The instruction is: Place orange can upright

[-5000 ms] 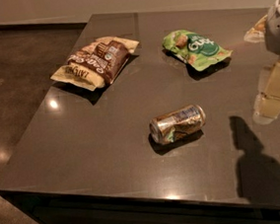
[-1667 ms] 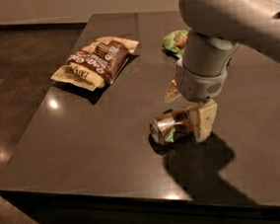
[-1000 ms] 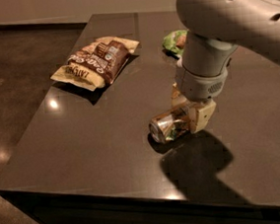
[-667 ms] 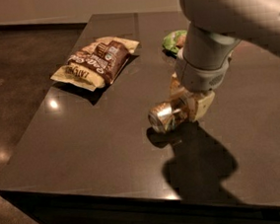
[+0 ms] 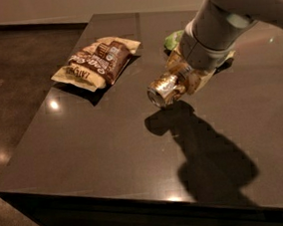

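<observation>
The orange can [image 5: 163, 89] is a small dented metallic can, held tilted on its side in the air above the dark table [image 5: 99, 144], its silver end facing front left. My gripper [image 5: 182, 76] is shut on the can's rear part, with the white arm [image 5: 222, 17] coming in from the upper right. The can's shadow lies on the table just below it.
A brown snack bag [image 5: 96, 63] lies at the back left of the table. A green snack bag [image 5: 173, 39] lies behind the gripper, mostly hidden by the arm. The table's front edge and left edge drop off to a dark floor.
The gripper closed on the lying can and has lifted it off the table, up and slightly back. The can now hangs tilted above its former spot.
</observation>
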### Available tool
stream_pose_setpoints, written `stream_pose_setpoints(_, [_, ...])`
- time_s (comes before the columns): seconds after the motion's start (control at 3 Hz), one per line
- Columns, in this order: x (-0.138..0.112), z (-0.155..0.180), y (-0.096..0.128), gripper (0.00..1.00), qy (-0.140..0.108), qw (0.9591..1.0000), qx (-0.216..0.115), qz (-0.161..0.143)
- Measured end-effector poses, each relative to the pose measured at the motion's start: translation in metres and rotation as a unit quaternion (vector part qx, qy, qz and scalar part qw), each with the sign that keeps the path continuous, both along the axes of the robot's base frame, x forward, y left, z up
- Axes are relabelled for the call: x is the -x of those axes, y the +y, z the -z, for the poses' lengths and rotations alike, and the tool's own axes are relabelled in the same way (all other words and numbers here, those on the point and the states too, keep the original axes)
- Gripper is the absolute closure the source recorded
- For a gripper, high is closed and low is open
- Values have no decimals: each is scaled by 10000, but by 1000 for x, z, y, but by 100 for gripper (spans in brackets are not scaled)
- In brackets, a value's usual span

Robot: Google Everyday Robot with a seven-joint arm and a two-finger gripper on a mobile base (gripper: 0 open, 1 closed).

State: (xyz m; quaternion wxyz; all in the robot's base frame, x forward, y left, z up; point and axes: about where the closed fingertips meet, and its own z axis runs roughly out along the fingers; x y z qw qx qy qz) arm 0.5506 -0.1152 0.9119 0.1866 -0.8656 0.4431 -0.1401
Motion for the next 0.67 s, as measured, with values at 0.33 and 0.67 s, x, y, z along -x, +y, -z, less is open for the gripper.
stream_pose_setpoints(0.33, [-21, -18, 1, 100, -684, 9965, -79, -469])
stream_pose_setpoints(0.67, [-21, -18, 1, 100, -685, 9965, -79, -470])
